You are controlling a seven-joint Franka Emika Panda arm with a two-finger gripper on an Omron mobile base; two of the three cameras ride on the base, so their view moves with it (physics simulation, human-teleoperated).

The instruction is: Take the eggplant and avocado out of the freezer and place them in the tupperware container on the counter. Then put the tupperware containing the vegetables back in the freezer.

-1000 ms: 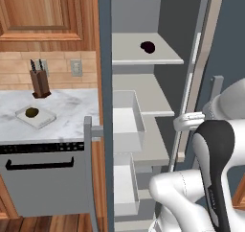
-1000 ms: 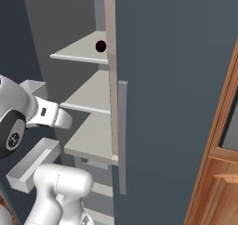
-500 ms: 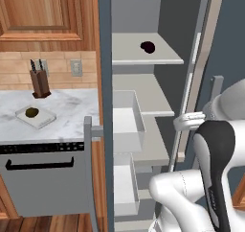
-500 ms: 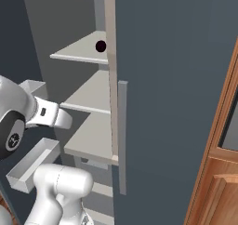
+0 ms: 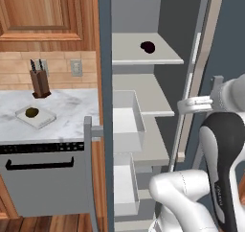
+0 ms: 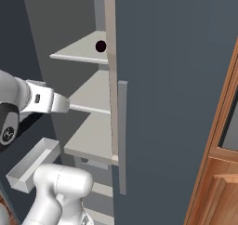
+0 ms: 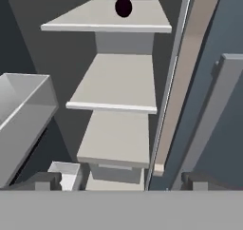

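The freezer (image 5: 158, 20) stands open. On its upper shelf lies the dark purple eggplant (image 5: 148, 46), which shows as a dark lump in the right base view (image 6: 100, 46) and at the top of the hand view (image 7: 123, 7). The avocado (image 5: 32, 112) sits in the tupperware container (image 5: 44, 121) on the marble counter (image 5: 72, 106), left of the freezer. My gripper (image 5: 181, 105) (image 6: 66, 106) (image 7: 122, 181) hovers in front of the middle shelf, well below the eggplant. It is open with nothing between its fingertips (image 7: 45, 180).
A knife block (image 5: 39, 82) stands at the back of the counter, with a grey dishwasher front (image 5: 45, 178) below. A pale bin sits inside the open left door at mid height. A closed door (image 6: 172, 80) and its handle (image 6: 122, 135) stand close on the right.
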